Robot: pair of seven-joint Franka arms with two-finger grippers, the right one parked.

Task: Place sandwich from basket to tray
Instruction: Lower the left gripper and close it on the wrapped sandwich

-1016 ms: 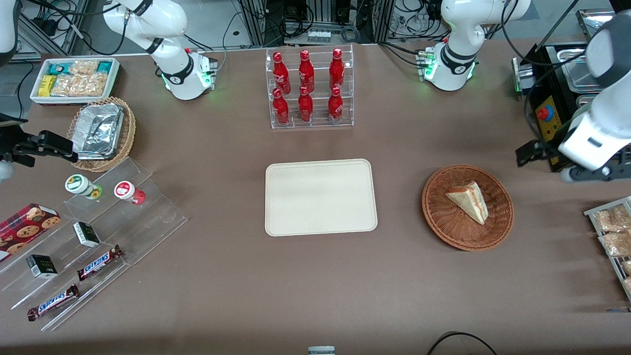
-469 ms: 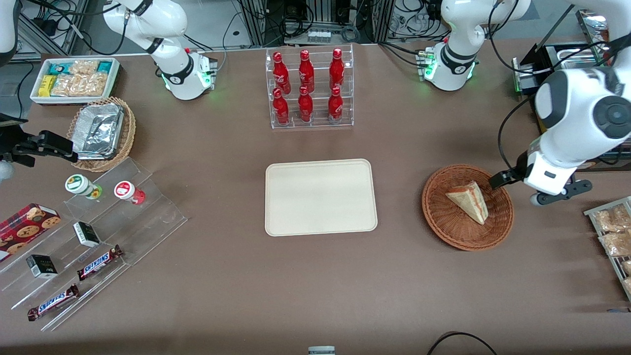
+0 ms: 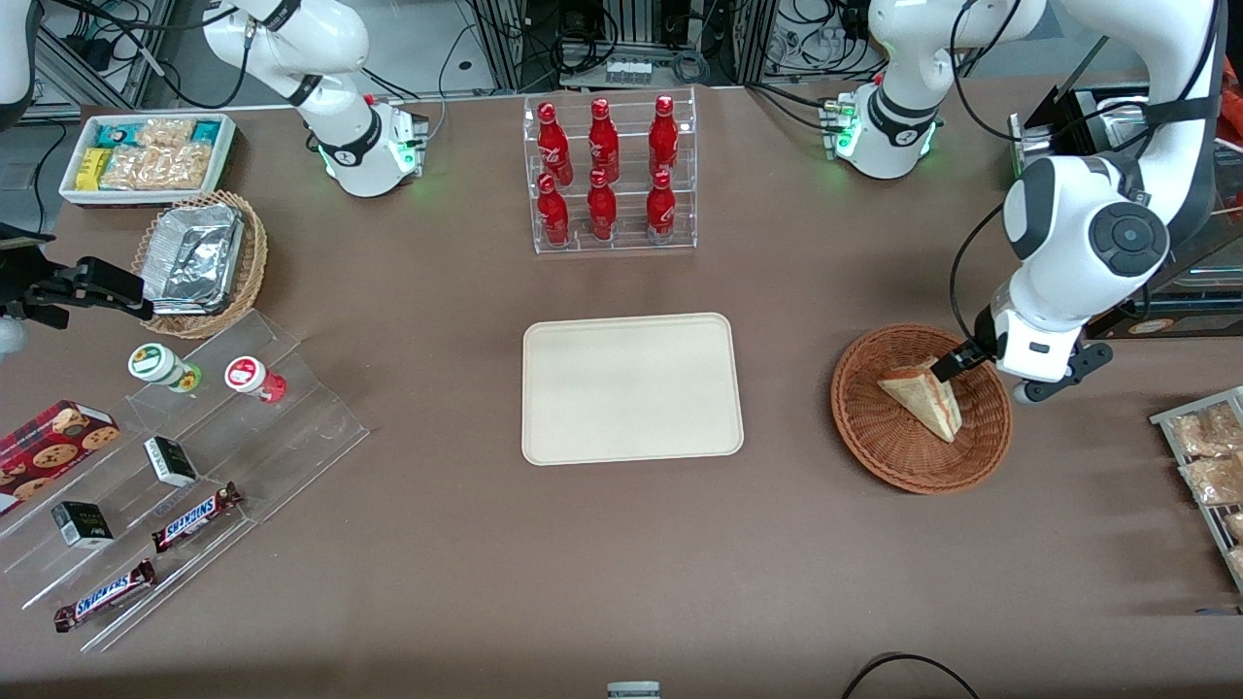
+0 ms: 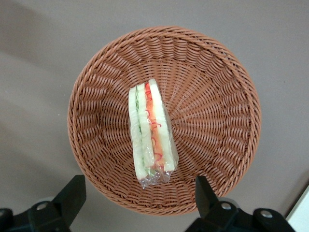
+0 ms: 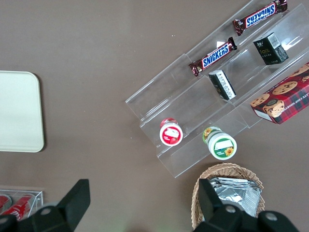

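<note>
I see the tray (image 3: 632, 387) bare mid-table and the basket (image 3: 879, 437) toward the working arm's end, the sandwich (image 4: 150, 133) lying in it on edge. My gripper (image 4: 137, 200) hovers above the basket, fingers spread wide. I judge this the approach; next I must descend and straddle the wedge.

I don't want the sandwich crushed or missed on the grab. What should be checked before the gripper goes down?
1. Gripper open, fingers spread wide: ok.
2. Gripper above the basket, over the sandwich: ok.
3. Sandwich centred between the fingers: ok.
4. Sandwich alone in the basket: ok.
5. Tray bare, ready to receive: ok.
6. Height above the sandwich: clear, still to descend.
</note>
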